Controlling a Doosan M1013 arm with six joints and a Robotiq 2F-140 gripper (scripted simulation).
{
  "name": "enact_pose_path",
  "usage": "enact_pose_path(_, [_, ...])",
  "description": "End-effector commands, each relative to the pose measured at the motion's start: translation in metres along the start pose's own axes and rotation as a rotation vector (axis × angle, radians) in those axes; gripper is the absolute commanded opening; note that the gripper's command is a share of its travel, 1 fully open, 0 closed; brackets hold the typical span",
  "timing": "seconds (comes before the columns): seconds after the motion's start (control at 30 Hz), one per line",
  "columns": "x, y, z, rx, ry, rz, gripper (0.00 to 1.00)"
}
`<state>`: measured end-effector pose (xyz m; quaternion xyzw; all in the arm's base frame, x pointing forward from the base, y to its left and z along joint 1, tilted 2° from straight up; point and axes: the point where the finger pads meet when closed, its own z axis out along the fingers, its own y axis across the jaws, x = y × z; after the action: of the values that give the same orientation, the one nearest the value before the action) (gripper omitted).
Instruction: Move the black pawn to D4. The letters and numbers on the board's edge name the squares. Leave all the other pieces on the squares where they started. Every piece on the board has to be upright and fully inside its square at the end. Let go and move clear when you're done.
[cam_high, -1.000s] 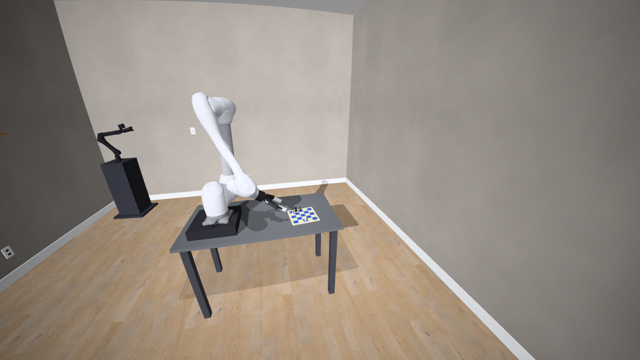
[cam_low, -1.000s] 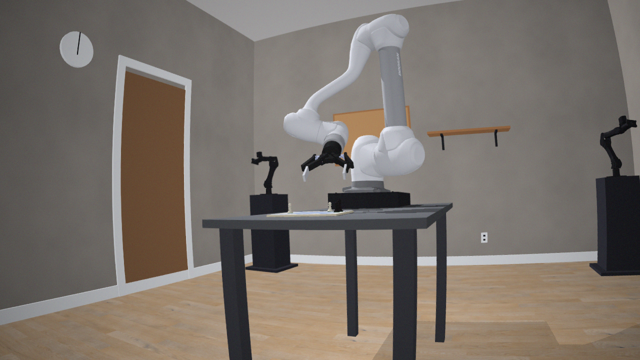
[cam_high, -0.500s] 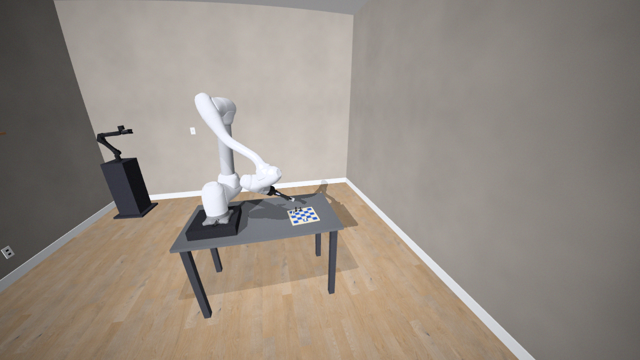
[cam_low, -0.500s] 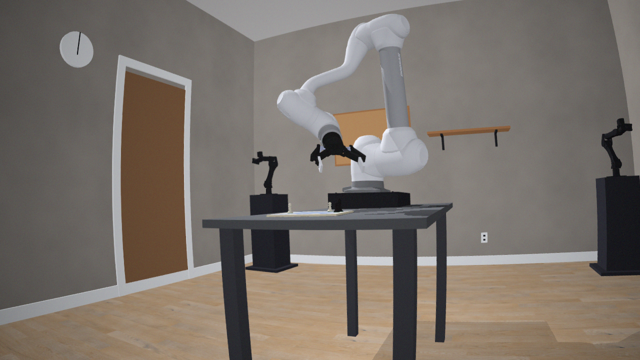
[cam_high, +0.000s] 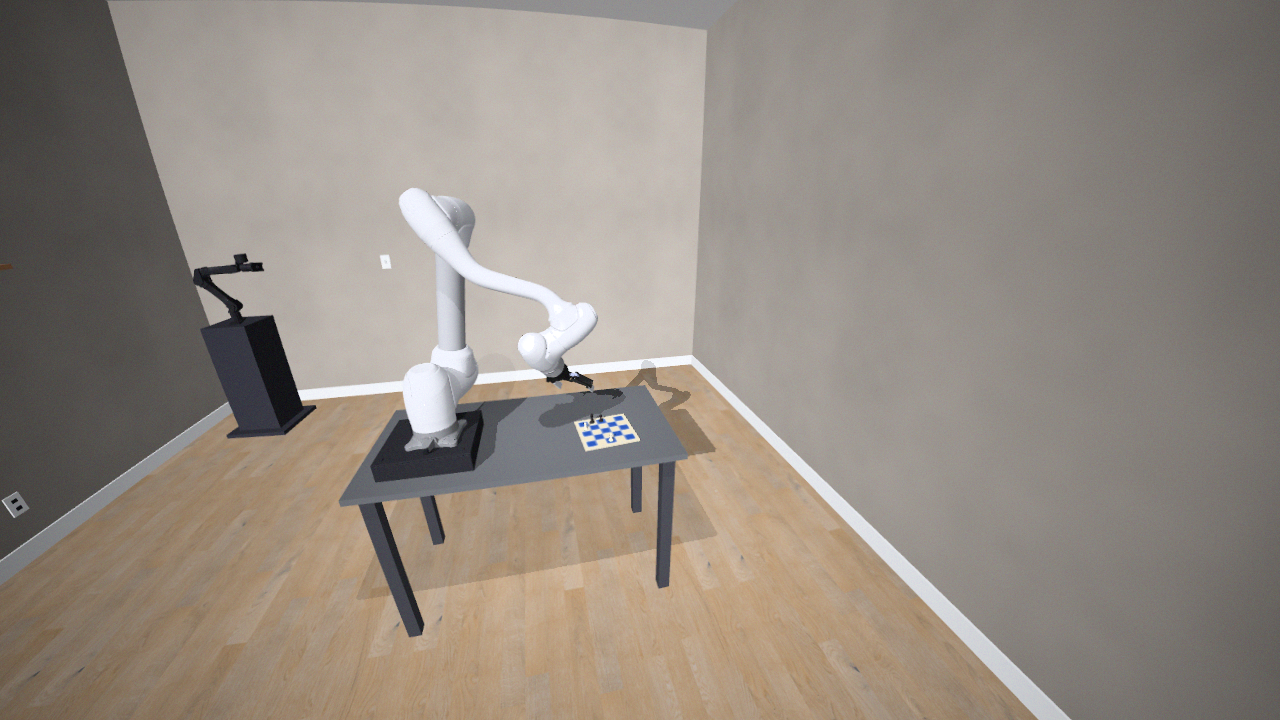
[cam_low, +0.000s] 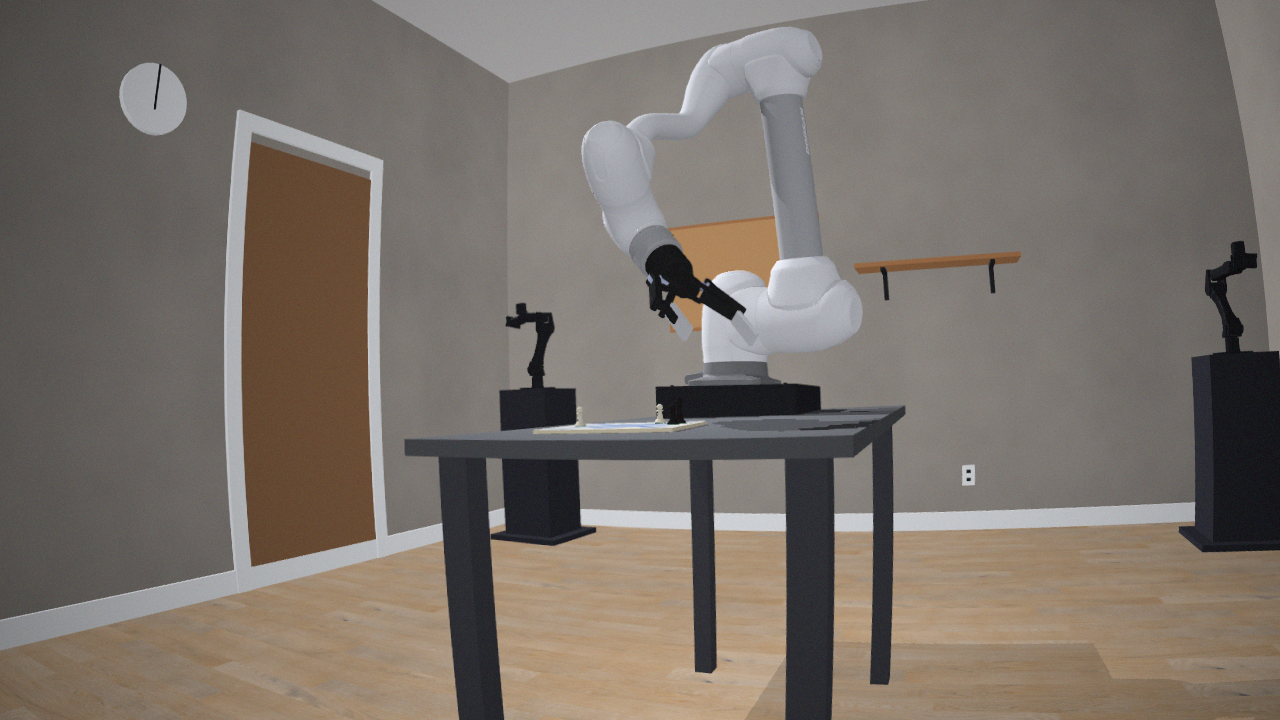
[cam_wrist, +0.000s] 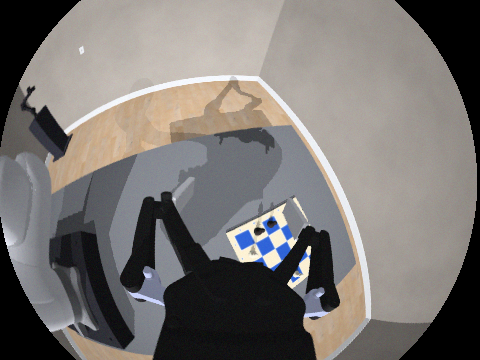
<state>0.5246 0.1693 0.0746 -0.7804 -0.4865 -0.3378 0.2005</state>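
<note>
A white piece (cam_low: 659, 412) stands just beside the black pawn (cam_low: 676, 411), crowding one side; open air lies above.

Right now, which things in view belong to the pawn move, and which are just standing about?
Part of the job:
- black pawn
- chessboard
- pincer, open and empty, raised above the table

Just standing about:
- white pieces on the board
- camera pedestals
- door, clock, shelf
</note>
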Motion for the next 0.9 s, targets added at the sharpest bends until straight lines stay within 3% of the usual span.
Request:
enact_pose_path(0.0, [0.005, -0.005, 0.009, 0.104, -0.078, -0.080, 1.00])
enact_pose_path(0.03, [0.005, -0.005, 0.009, 0.104, -0.078, -0.080, 1.00])
enact_pose_path(0.07, [0.004, -0.006, 0.013, 0.155, -0.130, -0.137, 1.00])
enact_pose_path(0.1, [0.004, -0.006, 0.013, 0.155, -0.130, -0.137, 1.00])
enact_pose_path(0.13, [0.003, -0.004, 0.015, 0.200, -0.186, -0.193, 1.00])
enact_pose_path(0.23, [0.003, -0.004, 0.015, 0.200, -0.186, -0.193, 1.00])
enact_pose_path(0.33, [-0.002, 0.006, 0.015, 0.269, -0.304, -0.299, 1.00])
enact_pose_path(0.4, [-0.002, 0.006, 0.015, 0.269, -0.304, -0.299, 1.00])
enact_pose_path(0.43, [-0.004, 0.014, 0.014, 0.293, -0.364, -0.348, 1.00])
enact_pose_path(0.47, [-0.004, 0.014, 0.014, 0.293, -0.364, -0.348, 1.00])
enact_pose_path(0.5, [-0.006, 0.024, 0.013, 0.311, -0.422, -0.393, 1.00])
enact_pose_path(0.53, [-0.006, 0.024, 0.013, 0.311, -0.422, -0.393, 1.00])
enact_pose_path(0.63, [-0.007, 0.045, 0.009, 0.330, -0.529, -0.473, 1.00])
enact_pose_path(0.7, [-0.006, 0.056, 0.006, 0.333, -0.576, -0.507, 1.00])
enact_pose_path(0.8, [-0.006, 0.056, 0.006, 0.333, -0.576, -0.507, 1.00])
enact_pose_path(0.87, [-0.003, 0.076, 0.002, 0.330, -0.653, -0.562, 1.00])
